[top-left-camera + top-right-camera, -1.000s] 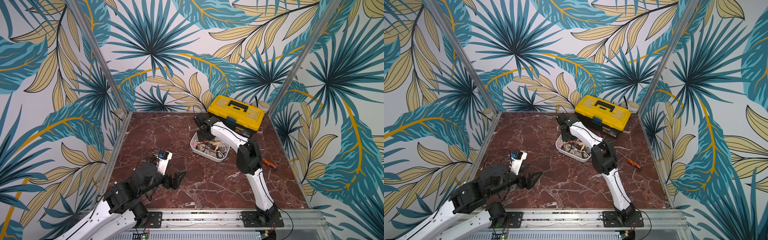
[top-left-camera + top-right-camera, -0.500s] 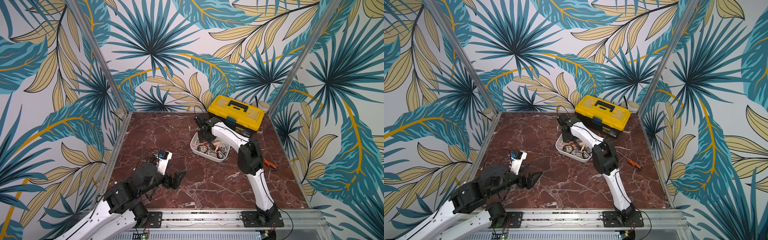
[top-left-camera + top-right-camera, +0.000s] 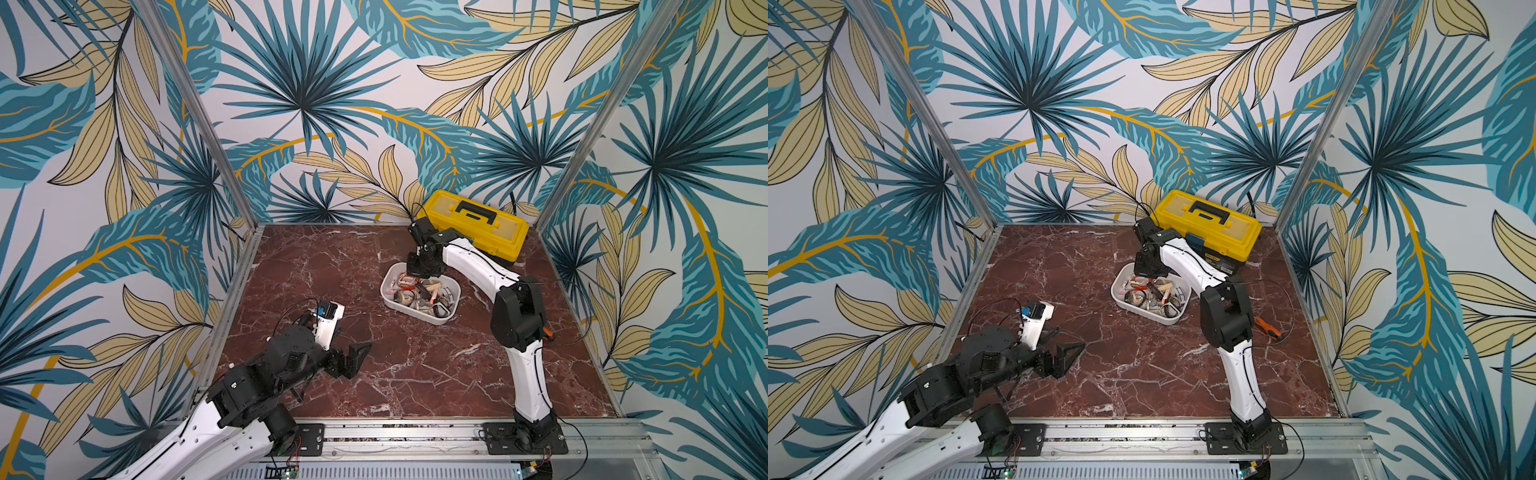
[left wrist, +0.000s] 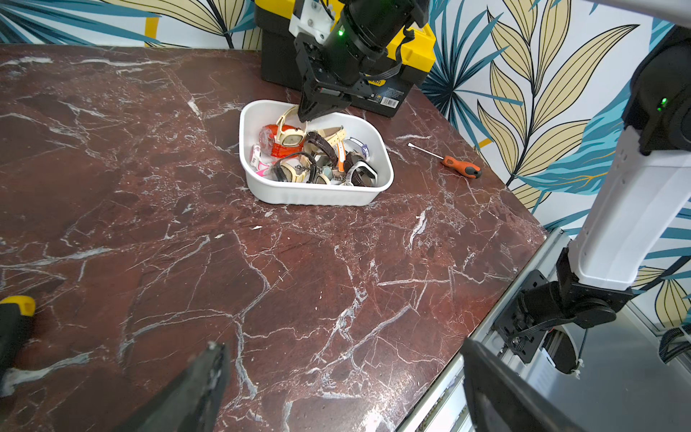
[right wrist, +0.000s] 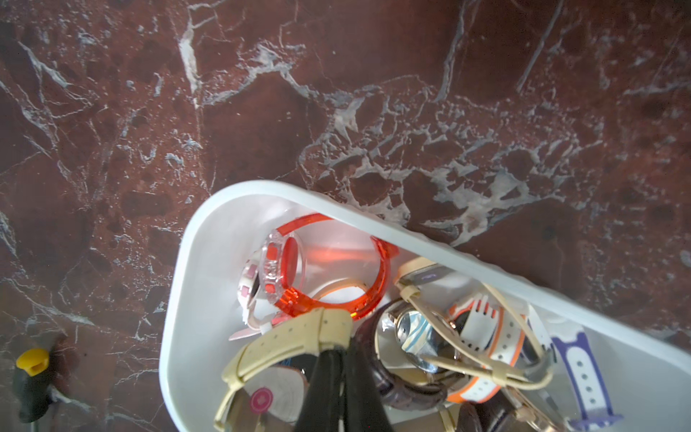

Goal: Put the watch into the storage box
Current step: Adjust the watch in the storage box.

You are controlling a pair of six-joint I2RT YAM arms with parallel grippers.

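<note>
Right gripper point(image 4: 304, 116) reaches down into the white storage box point(image 4: 318, 196). Its jaws are closed together, with the tips against the raised strap of the cream watch point(image 4: 292, 138), which lies in the box among other watches. Can't tell if the strap is pinched. Left gripper point(image 3: 353, 358) is wide open and empty, low over the marble table point(image 3: 415, 374), well apart from the box in both top views.

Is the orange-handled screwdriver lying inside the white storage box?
No, the screwdriver lies on the marble table beside the storage box, apart from it.
</note>
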